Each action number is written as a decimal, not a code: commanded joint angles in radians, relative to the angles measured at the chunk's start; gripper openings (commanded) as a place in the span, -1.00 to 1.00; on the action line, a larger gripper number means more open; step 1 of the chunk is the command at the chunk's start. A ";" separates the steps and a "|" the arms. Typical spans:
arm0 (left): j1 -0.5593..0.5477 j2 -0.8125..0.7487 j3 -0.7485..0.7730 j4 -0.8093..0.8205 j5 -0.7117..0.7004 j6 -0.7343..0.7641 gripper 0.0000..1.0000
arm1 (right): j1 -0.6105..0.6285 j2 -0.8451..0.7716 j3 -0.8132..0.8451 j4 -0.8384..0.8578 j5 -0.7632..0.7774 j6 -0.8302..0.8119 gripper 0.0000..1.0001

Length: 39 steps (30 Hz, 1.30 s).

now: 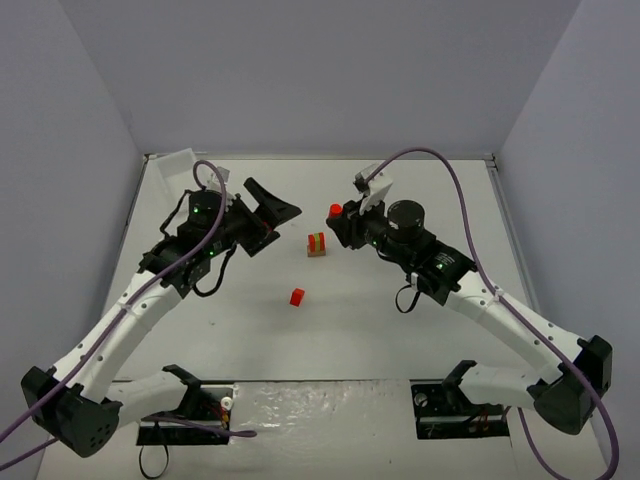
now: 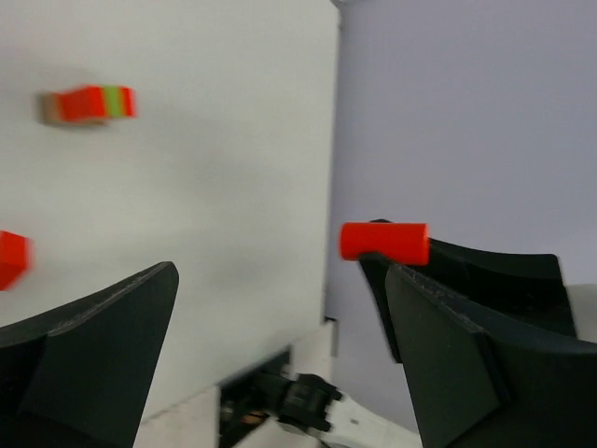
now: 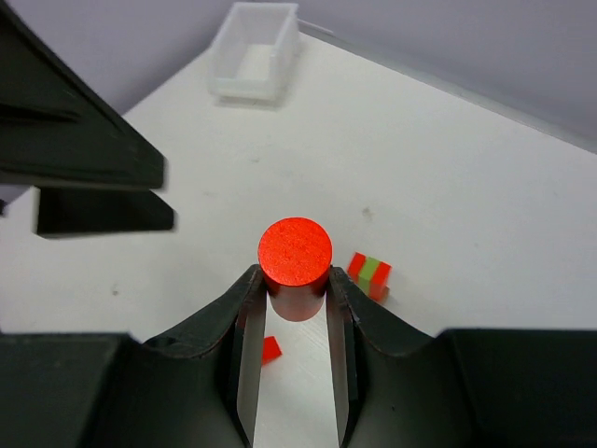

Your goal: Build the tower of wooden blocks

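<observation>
White table [image 1: 350,335], small red-green-red block stack [image 1: 316,244] on tan base; left jaws apart, right jaws clamped on red cylinder [image 3: 295,254]

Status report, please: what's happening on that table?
Left pincer open, empty. Right pincer shut on red cylinder. Wood block tower stands unblocked; loose red block nearby.

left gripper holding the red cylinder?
No, the red cylinder is clamped in the right gripper; the left gripper stands open and empty.
</observation>
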 commanded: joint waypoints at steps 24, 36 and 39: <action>0.112 -0.730 -0.565 -0.140 -0.641 0.863 0.91 | -0.044 0.339 -0.495 0.731 0.495 0.164 -1.00; 0.112 -0.671 -0.586 -0.079 -0.597 0.893 0.92 | 0.018 0.489 -0.565 0.952 0.559 0.087 -1.00; 0.112 -0.674 -0.590 -0.074 -0.594 0.899 0.92 | 0.024 0.507 -0.574 0.987 0.567 0.074 -1.00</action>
